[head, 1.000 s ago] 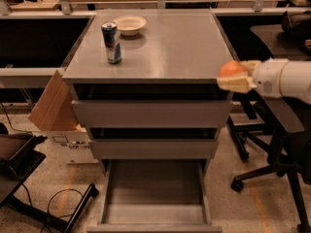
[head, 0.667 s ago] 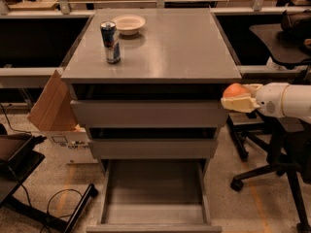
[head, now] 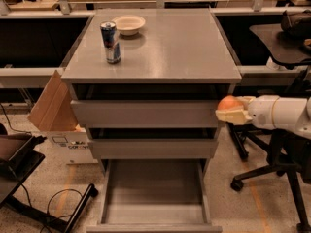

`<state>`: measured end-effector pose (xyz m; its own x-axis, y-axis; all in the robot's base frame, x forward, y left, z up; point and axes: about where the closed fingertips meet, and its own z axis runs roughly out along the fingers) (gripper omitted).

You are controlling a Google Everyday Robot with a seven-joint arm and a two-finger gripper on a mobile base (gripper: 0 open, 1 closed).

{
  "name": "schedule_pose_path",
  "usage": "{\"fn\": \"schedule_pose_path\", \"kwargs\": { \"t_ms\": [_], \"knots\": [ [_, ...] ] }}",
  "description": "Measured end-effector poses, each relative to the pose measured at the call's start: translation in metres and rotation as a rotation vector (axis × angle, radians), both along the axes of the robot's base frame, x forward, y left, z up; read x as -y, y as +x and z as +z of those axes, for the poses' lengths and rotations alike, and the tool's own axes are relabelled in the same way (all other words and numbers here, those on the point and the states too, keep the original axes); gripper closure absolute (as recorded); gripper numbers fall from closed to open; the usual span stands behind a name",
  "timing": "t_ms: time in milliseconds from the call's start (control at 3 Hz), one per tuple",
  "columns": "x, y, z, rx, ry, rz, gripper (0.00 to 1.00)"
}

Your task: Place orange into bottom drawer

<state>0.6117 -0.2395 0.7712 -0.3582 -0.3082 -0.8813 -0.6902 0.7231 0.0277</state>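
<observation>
So the gripper (head: 226, 109) is hanging off the right side of the cabinet (head: 150, 81), about level with its top drawer (head: 146, 113) and just beside that drawer's right end. The fingers (head: 233, 116) are clamped on the orange (head: 228, 102), which sits between them and peeks out above. The orange is up in the air by the cabinet's right edge, not resting on anything. The white arm (head: 284, 116) runs away from the cabinet toward the right edge of the view.

The bottom drawer (head: 153, 191) is pulled well out from the foot of the cabinet toward the camera, with its flat grey floor and low side walls showing. It's lower than the orange and off to its left, well apart from it. The middle drawer (head: 150, 148) sits only slightly proud of the cabinet front.

On the cabinet's top surface (head: 180, 47), a drink can (head: 111, 42) stands upright toward the front left, and a shallow cream bowl (head: 129, 24) is just behind it. A cardboard box (head: 51, 108) leans against the cabinet's left side, and a black office chair (head: 286, 178) stands to the cabinet's right, under the arm.
</observation>
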Motion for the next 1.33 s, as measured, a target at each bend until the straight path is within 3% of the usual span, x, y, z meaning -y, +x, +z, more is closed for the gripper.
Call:
{"fn": "schedule_pose_path", "kwargs": {
  "t_ms": [667,1000,1333],
  "knots": [
    [-0.044,-0.068,-0.179,-0.115,0.059,0.071,1.00],
    [-0.067,-0.078,-0.262,-0.234,0.098,0.107,1.00],
    [-0.066,-0.078,-0.261,-0.233,0.098,0.106,1.00]
  ]
}}
